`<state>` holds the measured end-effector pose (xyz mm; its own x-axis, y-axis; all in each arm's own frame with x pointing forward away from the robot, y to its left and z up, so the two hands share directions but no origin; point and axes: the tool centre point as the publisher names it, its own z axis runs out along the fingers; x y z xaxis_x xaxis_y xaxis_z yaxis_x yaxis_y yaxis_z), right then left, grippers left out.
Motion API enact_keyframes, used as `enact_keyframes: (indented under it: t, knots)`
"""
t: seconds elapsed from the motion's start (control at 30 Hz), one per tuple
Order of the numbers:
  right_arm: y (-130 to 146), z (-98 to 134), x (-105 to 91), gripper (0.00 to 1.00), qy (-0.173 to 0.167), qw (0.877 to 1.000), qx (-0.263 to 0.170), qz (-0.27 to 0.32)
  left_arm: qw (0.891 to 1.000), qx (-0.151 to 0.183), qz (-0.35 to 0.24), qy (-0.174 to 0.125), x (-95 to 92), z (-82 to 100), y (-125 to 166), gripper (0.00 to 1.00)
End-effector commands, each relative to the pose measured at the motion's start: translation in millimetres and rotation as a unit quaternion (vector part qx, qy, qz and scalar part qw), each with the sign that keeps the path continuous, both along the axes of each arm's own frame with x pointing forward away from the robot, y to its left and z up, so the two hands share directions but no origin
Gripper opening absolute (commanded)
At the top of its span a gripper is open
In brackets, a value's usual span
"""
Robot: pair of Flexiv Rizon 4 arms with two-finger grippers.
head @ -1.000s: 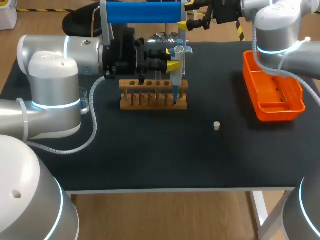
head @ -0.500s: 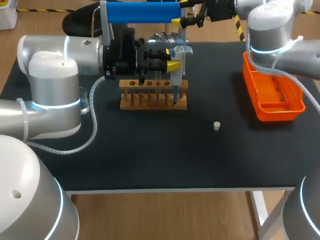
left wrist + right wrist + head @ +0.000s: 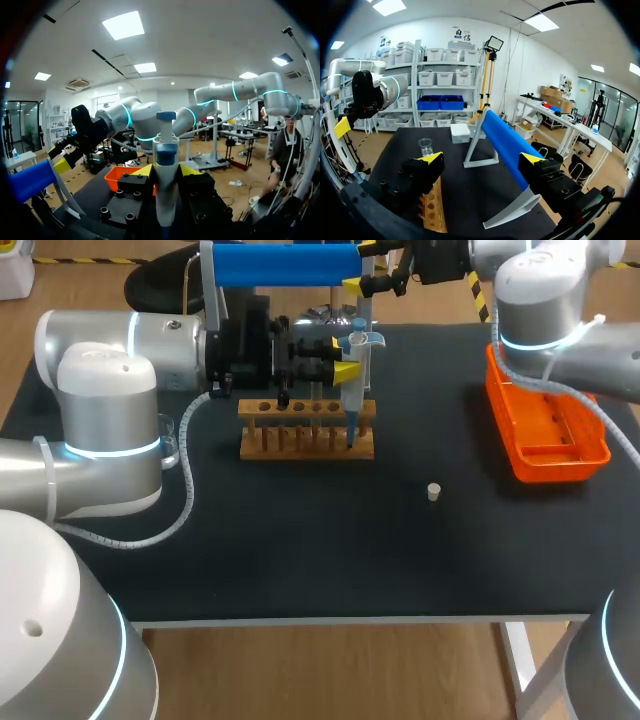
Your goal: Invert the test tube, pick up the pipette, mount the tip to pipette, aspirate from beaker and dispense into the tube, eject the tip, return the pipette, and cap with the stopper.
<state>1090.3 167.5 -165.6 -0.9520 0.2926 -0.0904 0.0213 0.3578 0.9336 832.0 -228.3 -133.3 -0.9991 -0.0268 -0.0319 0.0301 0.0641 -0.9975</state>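
Head view: left gripper (image 3: 343,370) clamped on the pipette (image 3: 357,375), tip down at the wooden rack's (image 3: 300,445) right end, unmoved. Right gripper (image 3: 366,270) has drifted inward along the far edge, now parked.
Left wrist: pipette between both fingers.
Right wrist: fingers wide, empty.
I judge no dispensing ongoing.

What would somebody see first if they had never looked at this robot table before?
Probably the big blue bar on its stand at the back of the table, and the bright orange tray on the right side. Next comes the left gripper, shut on a pipette that stands upright at the right end of a wooden rack in the middle.
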Motion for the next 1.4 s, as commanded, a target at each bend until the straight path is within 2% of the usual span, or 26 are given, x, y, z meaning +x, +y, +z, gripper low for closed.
enact_keyframes:
  t: [0.03, 0.13, 0.23, 0.6, 0.77, 0.93, 1.17, 1.4]
  knots:
    - [-1, 1, -0.4, 1.00, 0.001, 1.000, -0.001, 0.000, 1.000, 0.002, 0.000, 0.000, -0.1, 1.0, 0, 0.00]
    - [-1, 1, -0.4, 1.00, 0.001, 1.000, -0.001, 0.000, 1.000, 0.002, 0.000, 0.000, -0.1, 1.0, 0, 0.00]
    - [-1, 1, -0.4, 1.00, 0.001, 1.000, -0.001, 0.000, 1.000, -0.001, 0.020, -0.001, 9.7, 2.9, 12, 0.00]
    - [-1, 1, -0.4, 1.00, 0.001, 1.000, -0.001, 0.000, 0.995, 0.023, 0.100, -0.004, 40.2, 15.1, 82, 0.00]
    - [-1, 1, -0.4, 1.00, 0.001, 1.000, -0.001, 0.000, 0.987, 0.037, 0.153, 0.014, 68.0, 12.0, 114, 0.00]
    - [-1, 1, -0.4, 1.00, 0.001, 1.000, -0.001, 0.000, 0.980, 0.039, 0.194, 0.022, 98.4, 8.7, 130, 0.00]
    - [-1, 1, -0.4, 1.00, 0.001, 1.000, -0.001, 0.000, 0.970, 0.038, 0.238, 0.023, 136.0, 4.3, 140, 0.00]
    - [-1, 1, -0.4, 1.00, 0.001, 1.000, -0.001, 0.000, 0.952, 0.019, 0.304, 0.014, 164.9, 7.5, 148, 0.00]
